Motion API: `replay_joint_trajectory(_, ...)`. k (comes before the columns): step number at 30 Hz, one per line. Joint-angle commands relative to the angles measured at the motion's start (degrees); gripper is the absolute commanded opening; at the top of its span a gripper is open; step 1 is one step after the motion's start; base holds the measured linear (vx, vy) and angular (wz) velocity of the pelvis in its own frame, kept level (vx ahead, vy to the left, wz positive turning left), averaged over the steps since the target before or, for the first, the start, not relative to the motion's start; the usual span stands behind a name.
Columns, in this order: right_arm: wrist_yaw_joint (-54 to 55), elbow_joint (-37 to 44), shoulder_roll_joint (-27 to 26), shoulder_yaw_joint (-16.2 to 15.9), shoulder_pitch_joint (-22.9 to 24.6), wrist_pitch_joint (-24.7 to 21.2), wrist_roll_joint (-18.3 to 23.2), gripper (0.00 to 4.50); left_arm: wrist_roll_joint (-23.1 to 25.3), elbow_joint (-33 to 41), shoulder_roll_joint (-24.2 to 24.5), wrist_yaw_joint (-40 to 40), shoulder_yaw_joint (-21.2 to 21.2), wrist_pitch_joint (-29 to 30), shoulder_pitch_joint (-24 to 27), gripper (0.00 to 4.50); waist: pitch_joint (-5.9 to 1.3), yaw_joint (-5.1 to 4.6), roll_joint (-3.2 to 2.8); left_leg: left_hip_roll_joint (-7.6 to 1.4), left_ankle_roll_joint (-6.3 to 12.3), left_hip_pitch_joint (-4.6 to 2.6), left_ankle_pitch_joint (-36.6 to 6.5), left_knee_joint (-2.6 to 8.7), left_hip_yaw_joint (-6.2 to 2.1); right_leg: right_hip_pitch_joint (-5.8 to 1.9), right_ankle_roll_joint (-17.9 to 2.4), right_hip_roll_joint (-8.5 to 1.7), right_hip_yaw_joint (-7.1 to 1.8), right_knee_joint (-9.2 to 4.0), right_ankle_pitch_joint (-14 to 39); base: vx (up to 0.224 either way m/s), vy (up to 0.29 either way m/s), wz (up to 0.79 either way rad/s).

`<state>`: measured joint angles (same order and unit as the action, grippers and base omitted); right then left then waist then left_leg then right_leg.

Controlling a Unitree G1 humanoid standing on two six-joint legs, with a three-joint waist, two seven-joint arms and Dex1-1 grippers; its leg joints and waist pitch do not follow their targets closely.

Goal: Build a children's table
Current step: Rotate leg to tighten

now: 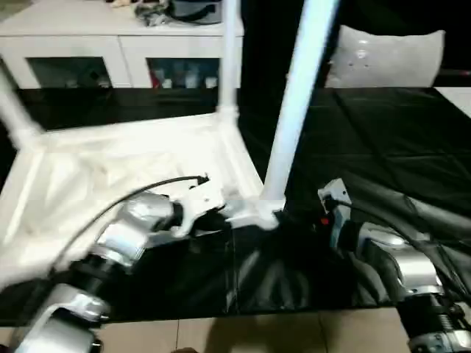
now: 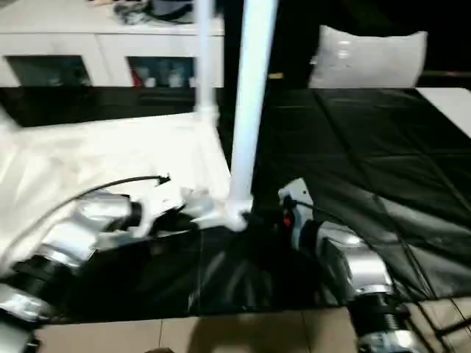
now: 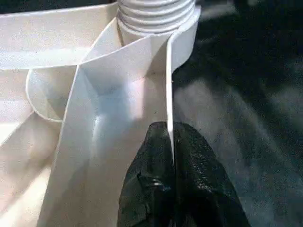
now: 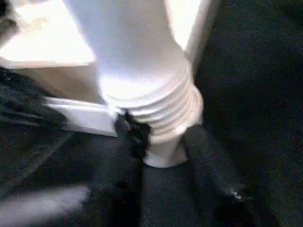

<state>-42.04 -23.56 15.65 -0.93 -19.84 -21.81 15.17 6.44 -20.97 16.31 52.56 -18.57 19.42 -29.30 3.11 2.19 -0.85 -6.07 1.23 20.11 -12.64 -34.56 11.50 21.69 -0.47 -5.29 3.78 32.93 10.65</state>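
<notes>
**Mia:** Where was the little table?

**Ben:** The table top lay upside down on the black surface, ribs facing up. On the far left one leg leaned up from a corner. Another leg stood at the back corner. The near leg stood tall in the near corner socket.

**Mia:** What was the left gripper doing?

**Ben:** Its black fingers were pinched tight on the thin side wall of the top, right beside that socket. It looked like it was moving the top along.

**Mia:** And the right gripper?

**Ben:** It sat low at the bottom of the near leg. One finger was on each side of the ridged end. They looked close around it, but I could not tell if they really squeezed it.

**Mia:** What could go wrong?

**Ben:** Some ridges were above the socket, so I think the leg was not all the way in. If the right gripper let go or turned crooked, the tall leg could tip over. If the left fingers slipped off that thin wall, the whole top could slide on the slick black cover. Then the other legs might wobble too.
</notes>
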Motion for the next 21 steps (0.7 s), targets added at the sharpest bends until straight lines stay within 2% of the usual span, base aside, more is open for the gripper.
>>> replay_joint_trajectory(1, 3.7, -3.6, -1.7, -1.9, 0.1, -2.1, -1.9, 1.12, 0.0, 1.7, -3.3, -2.7, -2.4, 1.6, 0.5, 0.00, -2.05, -0.14, -0.08, -7.35, -5.60, -1.38, -30.4, 5.84, -5.01, 0.05, -9.0, -5.78, -3.25, -5.30, 31.5, 0.000, 0.000, 0.00)
replay_joint_trajectory(2, 7.4, -4.9, -3.0, -1.1, -0.4, -1.8, -2.8, 0.99, 0.3, 3.2, -6.2, -6.4, -1.6, 4.9, 0.9, 0.00, -2.03, -0.18, -0.32, -7.29, -5.45, -1.55, -31.1, 5.78, -5.00, 0.17, -8.5, -5.80, -3.22, -5.50, 32.2, 0.000, 0.000, 0.00)
replay_joint_trajectory(3, 8.5, -5.3, -3.4, -0.9, -0.6, -1.7, -3.1, 0.89, 0.2, 3.7, -7.2, -7.4, -1.4, 5.8, 1.0, 0.00, -1.94, -0.39, -0.18, -7.30, -5.41, -1.41, -31.2, 5.86, -5.01, 0.18, -8.4, -5.68, -3.17, -5.53, 32.3, 0.000, 0.000, 0.00)
replay_joint_trajectory(6, 9.1, -5.4, -4.0, -0.7, -0.8, -1.6, -3.2, 0.75, 0.4, 4.6, -7.7, -8.0, -1.5, 6.9, 1.2, 0.00, -2.10, -0.46, -0.01, -7.16, -4.54, -1.00, -30.3, 5.94, -5.18, -0.10, -7.4, -5.75, -3.03, -5.68, 32.8, 0.000, 0.000, 0.00)
replay_joint_trajectory(7, 9.5, -5.4, -4.4, -0.6, -0.9, -1.6, -3.2, 0.58, 0.8, 5.1, -7.8, -8.4, -1.7, 7.7, 1.2, 0.00, -2.16, -0.37, 0.19, -7.26, -4.15, -0.81, -29.4, 6.07, -5.13, -0.11, -7.5, -5.80, -3.18, -5.62, 32.1, 0.000, 0.000, 0.00)
replay_joint_trajectory(11, 10.6, -5.6, -4.8, -0.2, -1.1, -1.5, -3.3, 0.30, 1.9, 5.3, -6.4, -8.9, -1.9, 7.2, 1.0, 0.00, -2.33, -0.14, -0.02, -7.38, -3.30, -0.36, -25.7, 6.08, -4.82, -0.28, -9.5, -5.83, -3.54, -5.09, 26.6, 0.000, 0.000, 0.00)
replay_joint_trajectory(15, 10.8, -5.3, -4.6, 0.2, -1.0, -1.3, -3.1, 0.05, 2.2, 5.8, -6.0, -9.2, -2.1, 7.6, 1.5, 0.00, -2.15, -0.14, 0.01, -7.37, -3.28, -0.52, -26.8, 6.04, -4.76, -0.15, -9.6, -5.83, -3.55, -5.20, 28.3, 0.000, 0.000, 0.00)
replay_joint_trajectory(19, 8.2, -2.9, -3.0, 1.7, 0.2, 1.1, -1.6, 0.05, 2.8, 4.4, -4.0, -8.1, -2.8, 4.5, 1.1, 0.00, -2.12, -0.10, -0.11, -7.39, -3.55, -0.70, -28.4, 6.15, -4.91, 0.10, -8.3, -5.75, -3.49, -5.49, 30.3, 0.000, 0.000, 0.00)
replay_joint_trajectory(21, 7.5, -2.2, -2.0, 2.4, 0.6, 2.2, -1.3, 0.22, 3.1, 3.6, -3.1, -7.6, -3.0, 3.6, 1.0, 0.00, -2.24, 0.08, -0.16, -7.45, -3.53, -0.72, -27.9, 6.21, -4.78, 0.11, -8.7, -5.64, -3.61, -5.35, 28.1, 0.000, 0.000, 0.00)
